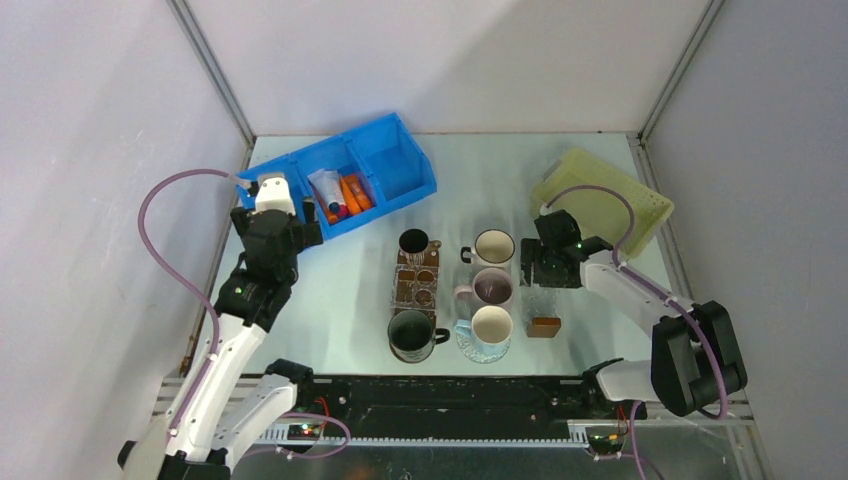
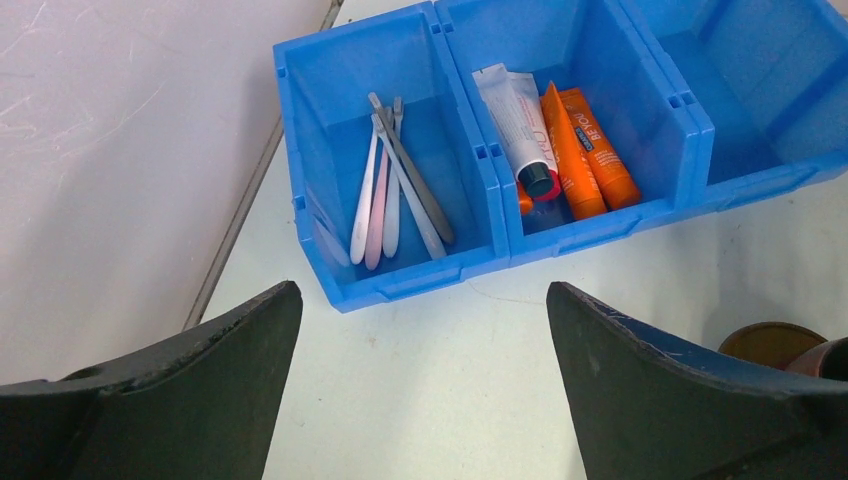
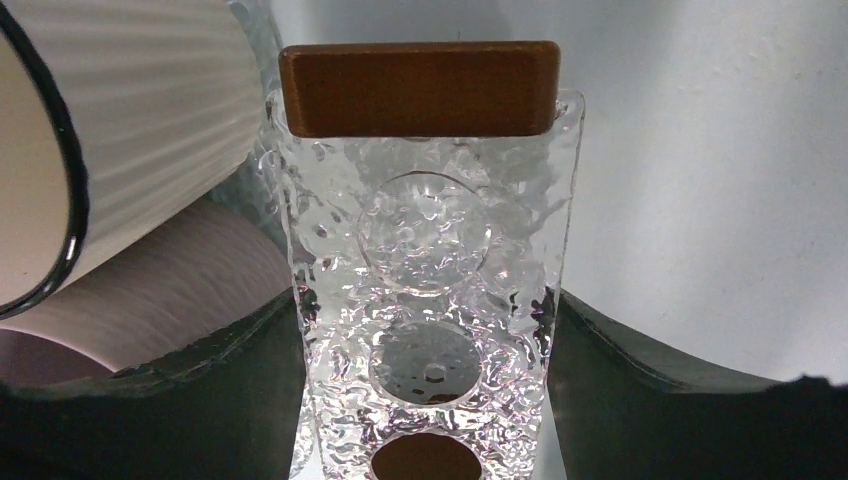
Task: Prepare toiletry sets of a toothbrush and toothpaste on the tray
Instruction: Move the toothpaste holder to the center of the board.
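Top view: blue bin (image 1: 385, 165) sits far left with toothpaste tubes (image 1: 345, 195) in its middle compartment; tray (image 1: 600, 172) far right. Left wrist: left gripper (image 2: 420, 300) wide, holding nothing; toothbrushes (image 2: 385, 190) lie in the bin's left compartment. Right wrist: right gripper (image 3: 425, 330) clamps the clear box (image 3: 425, 230) by its sides.

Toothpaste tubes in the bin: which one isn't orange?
The white tube with the dark cap, leftmost in the middle compartment of the blue bin; the orange tubes lie beside it.
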`<state>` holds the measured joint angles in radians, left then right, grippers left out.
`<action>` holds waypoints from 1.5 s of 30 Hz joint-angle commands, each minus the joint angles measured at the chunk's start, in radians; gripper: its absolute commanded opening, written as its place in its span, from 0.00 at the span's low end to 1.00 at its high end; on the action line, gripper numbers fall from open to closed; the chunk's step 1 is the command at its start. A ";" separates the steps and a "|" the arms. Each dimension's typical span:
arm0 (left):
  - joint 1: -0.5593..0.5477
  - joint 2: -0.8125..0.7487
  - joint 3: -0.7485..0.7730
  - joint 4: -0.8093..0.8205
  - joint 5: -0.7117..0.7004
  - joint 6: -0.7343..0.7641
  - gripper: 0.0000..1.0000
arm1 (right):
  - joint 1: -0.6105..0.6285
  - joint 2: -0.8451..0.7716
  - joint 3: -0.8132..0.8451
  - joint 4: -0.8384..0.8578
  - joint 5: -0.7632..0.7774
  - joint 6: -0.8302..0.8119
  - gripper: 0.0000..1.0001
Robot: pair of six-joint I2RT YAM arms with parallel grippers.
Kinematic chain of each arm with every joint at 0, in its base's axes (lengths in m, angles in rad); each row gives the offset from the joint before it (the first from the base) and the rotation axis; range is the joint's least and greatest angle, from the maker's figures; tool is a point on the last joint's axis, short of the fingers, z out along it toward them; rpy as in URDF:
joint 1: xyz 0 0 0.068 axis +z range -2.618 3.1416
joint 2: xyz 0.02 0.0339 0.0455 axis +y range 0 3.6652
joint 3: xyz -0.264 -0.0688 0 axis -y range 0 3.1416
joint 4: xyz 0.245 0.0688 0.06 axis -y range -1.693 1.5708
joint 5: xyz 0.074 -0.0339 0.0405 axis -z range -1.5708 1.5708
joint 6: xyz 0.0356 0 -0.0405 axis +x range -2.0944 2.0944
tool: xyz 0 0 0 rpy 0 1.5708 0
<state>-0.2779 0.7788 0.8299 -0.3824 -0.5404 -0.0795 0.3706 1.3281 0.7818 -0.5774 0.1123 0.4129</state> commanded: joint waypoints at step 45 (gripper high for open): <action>0.142 0.546 0.399 -0.132 0.218 -0.407 0.95 | -0.148 -0.809 0.140 -0.118 0.326 -0.097 0.99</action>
<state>-0.1406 1.2148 1.1252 -0.5346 -0.4149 -0.3939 0.1967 0.5632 0.9436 -0.7498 0.2943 0.3477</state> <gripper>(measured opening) 0.961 0.993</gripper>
